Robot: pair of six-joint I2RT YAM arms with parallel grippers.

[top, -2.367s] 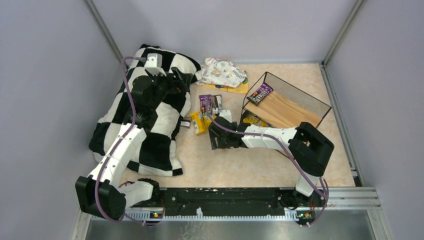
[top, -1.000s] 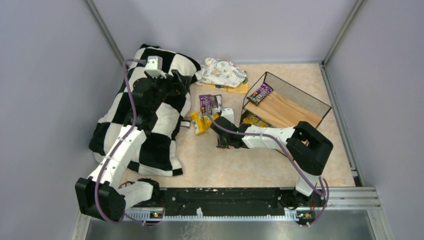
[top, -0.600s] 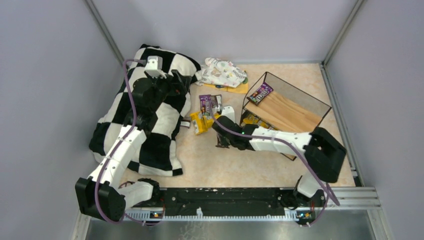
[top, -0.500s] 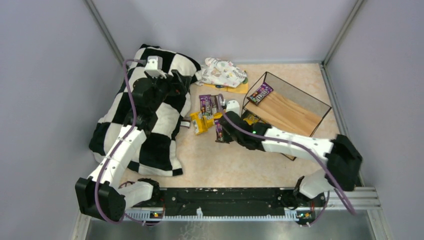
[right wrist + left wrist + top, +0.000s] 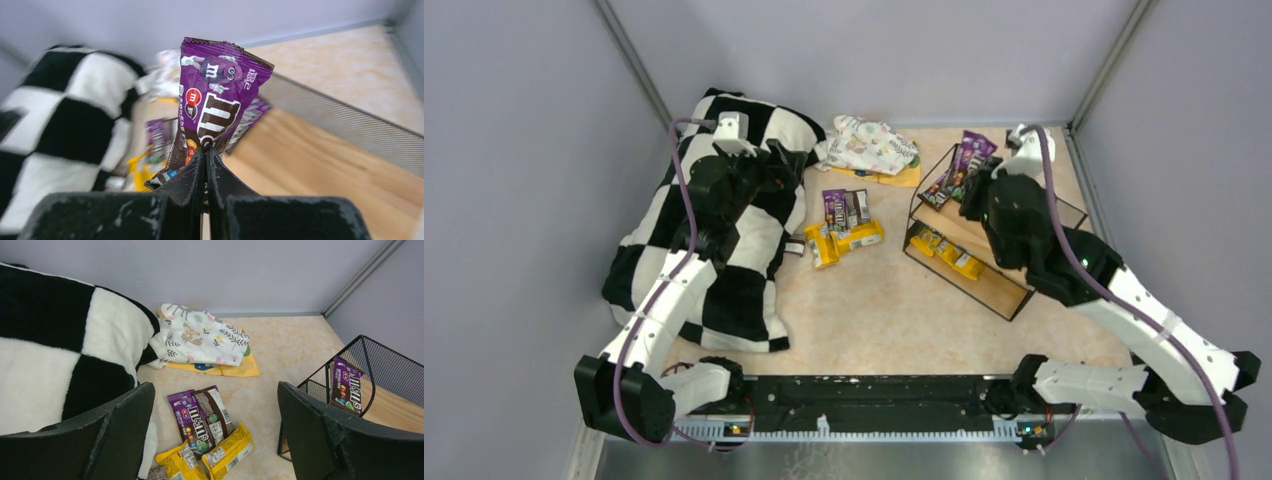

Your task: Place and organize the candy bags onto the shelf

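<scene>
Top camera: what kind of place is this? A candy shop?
Probably a robot test booth, not a shop: bare grey walls, a left arm and right arm bolted along the table edge, one small shelf, a few candy bags.

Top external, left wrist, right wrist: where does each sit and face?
Top external: high behind the robot, looking down at the table; left arm and right arm show.
Left wrist: over the blanket, facing the loose candy bags and shelf; open left gripper shows.
Right wrist: above the shelf, facing toward the blanket; right gripper shut on a purple bag.
Shared: all three show the shelf.
</scene>
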